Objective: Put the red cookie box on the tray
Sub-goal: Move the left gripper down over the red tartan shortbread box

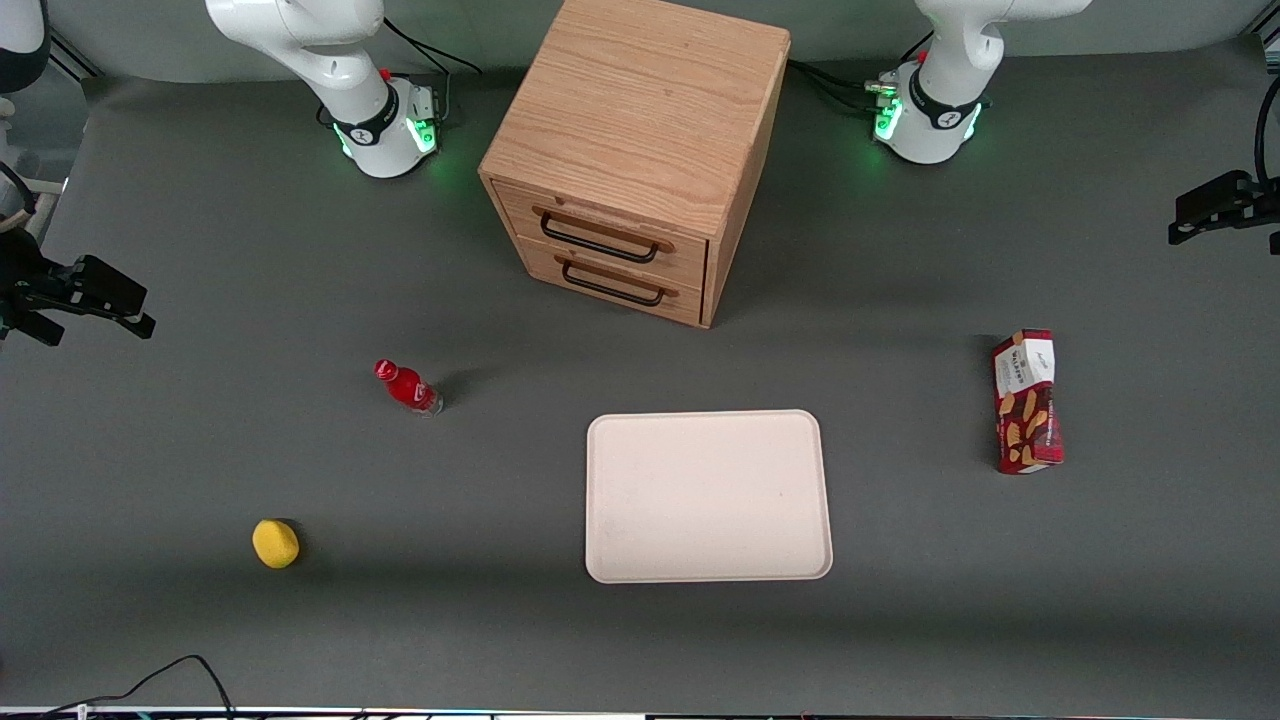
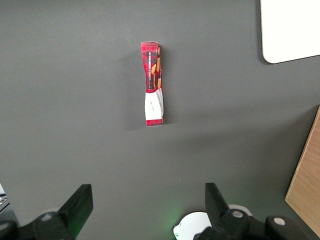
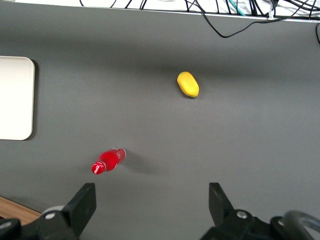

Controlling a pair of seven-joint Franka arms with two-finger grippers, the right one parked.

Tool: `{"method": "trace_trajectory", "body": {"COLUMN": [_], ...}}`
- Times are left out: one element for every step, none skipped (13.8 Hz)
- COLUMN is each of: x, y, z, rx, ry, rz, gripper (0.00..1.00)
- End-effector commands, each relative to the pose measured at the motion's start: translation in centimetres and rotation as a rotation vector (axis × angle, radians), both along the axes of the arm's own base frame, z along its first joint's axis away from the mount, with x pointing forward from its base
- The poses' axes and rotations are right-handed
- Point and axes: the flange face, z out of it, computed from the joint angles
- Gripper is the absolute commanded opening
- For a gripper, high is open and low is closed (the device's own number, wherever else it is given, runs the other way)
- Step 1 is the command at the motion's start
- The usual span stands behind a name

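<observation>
The red cookie box lies flat on the dark table toward the working arm's end, its white end panel pointing away from the front camera. It also shows in the left wrist view. The cream-white tray lies beside it toward the middle of the table, bare, with a gap of table between them; a corner of it shows in the left wrist view. My left gripper hangs high over the table's edge, farther from the front camera than the box. It is open and empty.
A wooden two-drawer cabinet stands farther from the front camera than the tray. A small red bottle and a yellow rounded object lie toward the parked arm's end.
</observation>
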Motion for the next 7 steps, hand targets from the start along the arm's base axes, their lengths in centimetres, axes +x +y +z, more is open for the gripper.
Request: {"method": "trace_trajectory", "body": {"x": [-0.2,0.0,0.2,0.9,2.1,3.4,4.5], "y": [-0.2,-0.2,-0.1,0.1,0.5,0.6,0.5], "z": [0.8,0.4,0.0,-0.9,-2.8,-5.8,-9.5], "rx": [-0.007,-0.005,-0.002,-0.001,0.002,0.005,0.009], "ry": [0.006,0.02,0.013,0.019,0.028,0.037,0.048], "rz": [-0.023,-0.021,-0.019,-0.009,-0.003,-0.011,-0.016], "gripper": [1.0,1.0,1.0,1.0,1.0,1.0,1.0]}}
